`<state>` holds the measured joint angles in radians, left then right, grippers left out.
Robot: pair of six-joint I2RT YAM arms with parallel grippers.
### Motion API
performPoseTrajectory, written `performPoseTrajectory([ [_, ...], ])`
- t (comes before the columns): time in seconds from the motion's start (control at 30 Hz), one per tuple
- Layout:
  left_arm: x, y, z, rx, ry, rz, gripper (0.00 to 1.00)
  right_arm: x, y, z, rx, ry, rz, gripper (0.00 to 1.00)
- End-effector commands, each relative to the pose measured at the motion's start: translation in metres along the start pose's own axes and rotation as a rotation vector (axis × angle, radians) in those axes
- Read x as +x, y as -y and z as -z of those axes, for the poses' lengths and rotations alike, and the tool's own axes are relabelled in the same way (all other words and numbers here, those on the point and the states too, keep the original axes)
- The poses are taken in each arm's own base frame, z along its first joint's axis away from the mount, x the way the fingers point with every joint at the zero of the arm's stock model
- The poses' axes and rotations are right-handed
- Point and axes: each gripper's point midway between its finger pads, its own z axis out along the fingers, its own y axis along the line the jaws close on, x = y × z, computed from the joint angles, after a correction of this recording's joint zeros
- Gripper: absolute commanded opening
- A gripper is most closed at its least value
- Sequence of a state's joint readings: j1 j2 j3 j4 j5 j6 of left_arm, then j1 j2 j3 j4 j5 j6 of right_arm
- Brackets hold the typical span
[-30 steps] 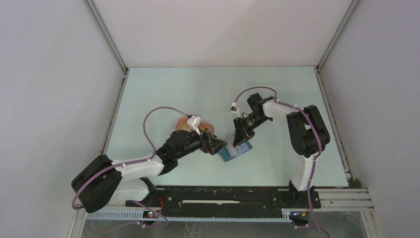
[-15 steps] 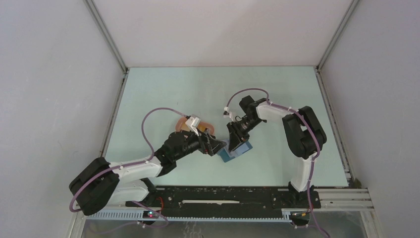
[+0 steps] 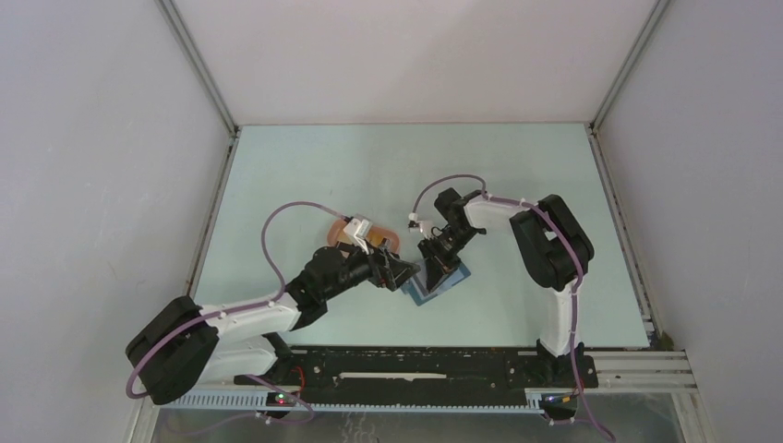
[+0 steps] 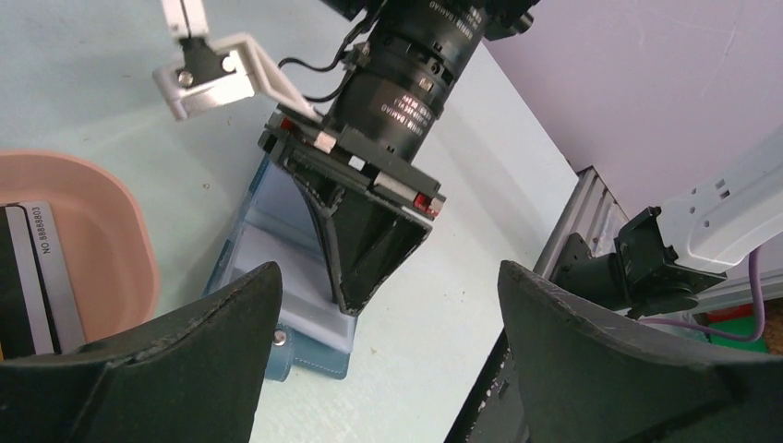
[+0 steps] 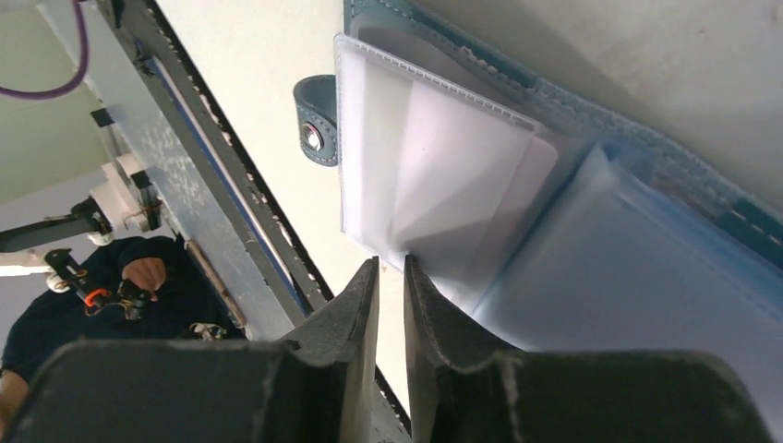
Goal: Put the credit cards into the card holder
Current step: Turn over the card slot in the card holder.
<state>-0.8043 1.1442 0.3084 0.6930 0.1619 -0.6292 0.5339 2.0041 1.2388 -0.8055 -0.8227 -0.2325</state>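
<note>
The dark-blue card holder (image 3: 443, 282) lies open on the table, its pale clear sleeves up; it shows in the left wrist view (image 4: 268, 277) and the right wrist view (image 5: 572, 101). My right gripper (image 3: 432, 266) points down onto the sleeves, its jaws almost closed with a pale sleeve's edge at the narrow gap (image 5: 391, 269). My left gripper (image 3: 404, 272) is open and empty (image 4: 388, 369) just left of the holder. A black card (image 4: 14, 286) and a whitish card (image 4: 51, 268) lie in the pink tray (image 4: 120, 231). The yellow-orange card lies there too.
The pink oval tray (image 3: 342, 231) sits just behind my left wrist. The holder's snap tab (image 5: 314, 138) sticks out toward the near rail (image 3: 443, 355). The two grippers are very close together over the holder.
My right gripper has moved left and down onto the open holder. The holder has shifted a little to the left. My left arm has barely moved.
</note>
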Motion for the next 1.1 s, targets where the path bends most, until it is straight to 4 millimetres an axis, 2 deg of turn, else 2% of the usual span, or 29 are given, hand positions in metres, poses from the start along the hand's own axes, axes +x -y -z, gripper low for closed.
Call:
performPoseTrajectory([
  [0.0, -0.005, -0.001, 0.005, -0.001, 0.031, -0.011, 0.91, -0.011, 0.003, -0.008, 0.077, -0.008, 0.048, 0.23],
  [0.17, -0.003, -0.003, 0.008, -0.01, 0.034, -0.007, 0.91, -0.01, 0.005, -0.016, 0.112, -0.031, 0.065, 0.22],
  [0.33, -0.002, -0.006, 0.011, -0.022, 0.039, -0.001, 0.91, -0.013, -0.002, -0.012, 0.096, -0.023, 0.097, 0.23],
  [0.5, -0.002, -0.011, 0.015, -0.049, 0.042, -0.006, 0.91, -0.022, -0.021, 0.006, 0.077, 0.007, 0.206, 0.28],
  [0.67, -0.005, -0.017, 0.022, -0.091, 0.052, -0.029, 0.91, -0.028, -0.029, 0.027, 0.088, 0.06, 0.268, 0.37],
  [0.83, -0.009, -0.02, 0.027, -0.117, 0.07, -0.033, 0.91, -0.031, -0.021, 0.04, 0.096, 0.095, 0.236, 0.4],
  [1.07, -0.006, -0.024, 0.026, -0.136, 0.059, -0.027, 0.86, -0.032, -0.014, 0.042, 0.109, 0.101, 0.214, 0.43],
])
